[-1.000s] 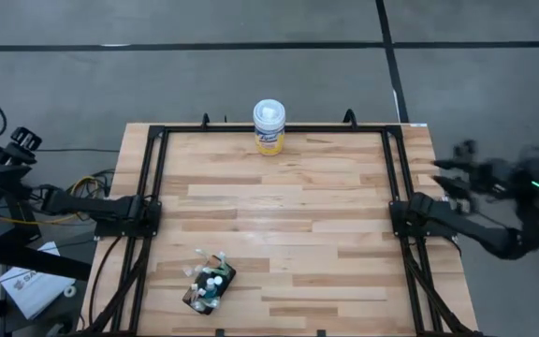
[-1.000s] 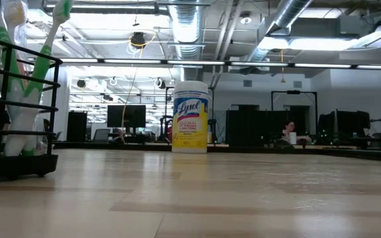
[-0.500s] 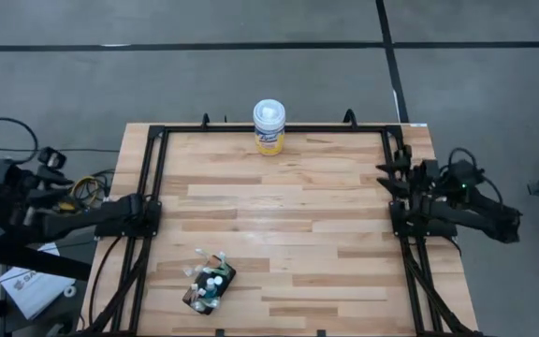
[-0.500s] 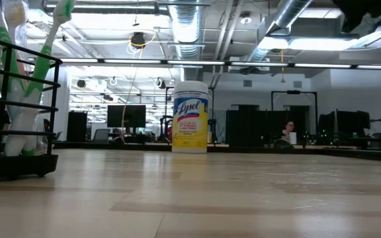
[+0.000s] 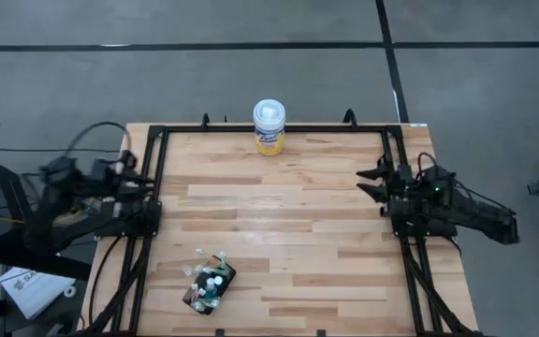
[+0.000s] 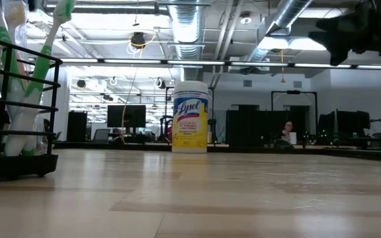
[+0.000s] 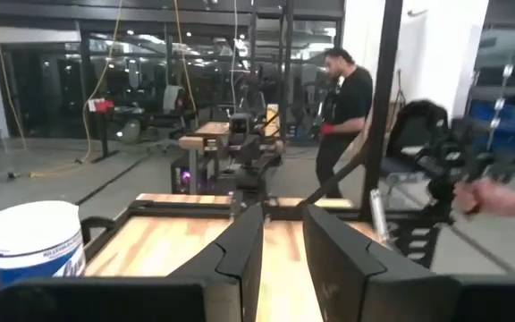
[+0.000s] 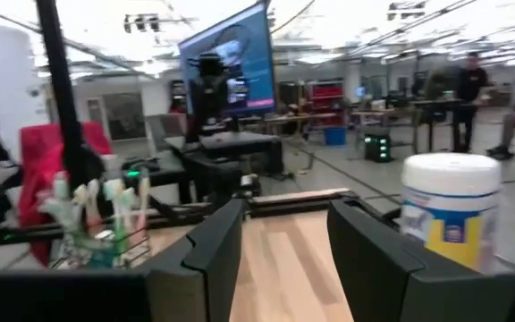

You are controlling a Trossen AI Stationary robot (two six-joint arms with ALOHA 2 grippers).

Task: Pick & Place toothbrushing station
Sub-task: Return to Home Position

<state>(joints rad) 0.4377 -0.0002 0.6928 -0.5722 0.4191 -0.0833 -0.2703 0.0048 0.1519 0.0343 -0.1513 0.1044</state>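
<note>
1. Both pairs of jaws are standing apart with nothing between them. The right gripper (image 5: 365, 183) is showing a wide gap and the left gripper (image 7: 282, 219) a narrower one, and neither is holding anything.
2. The wooden table (image 5: 298, 253) is lying mostly bare. Taking the wipes canister (image 5: 269, 126) as my marker, the right gripper is hanging over the side rail well to the canister's right and nearer the front. The left gripper is sitting over the opposite rail, well to the canister's left and about as far forward.
3. The canister itself is standing upright at the middle of the far edge, with nothing touching it.
4. The toothbrushing station (image 5: 209, 285) is sitting well apart from the canister, toward the near edge and the left arm's side. It is turned askew to the boards and is clear of both grippers.
5. Brushes are sticking up out of its slots, and a green toothbrush (image 6: 50, 46) is leaning among them.
6. To my eye the placing looks finished and the arms are only parking, so the risks are small but real:
   - A low sweep by the left arm could catch the upright brush handles, tip the light holder or nudge it off the near edge.
   - A wide swing by either arm could knock the canister off the far edge.
</note>
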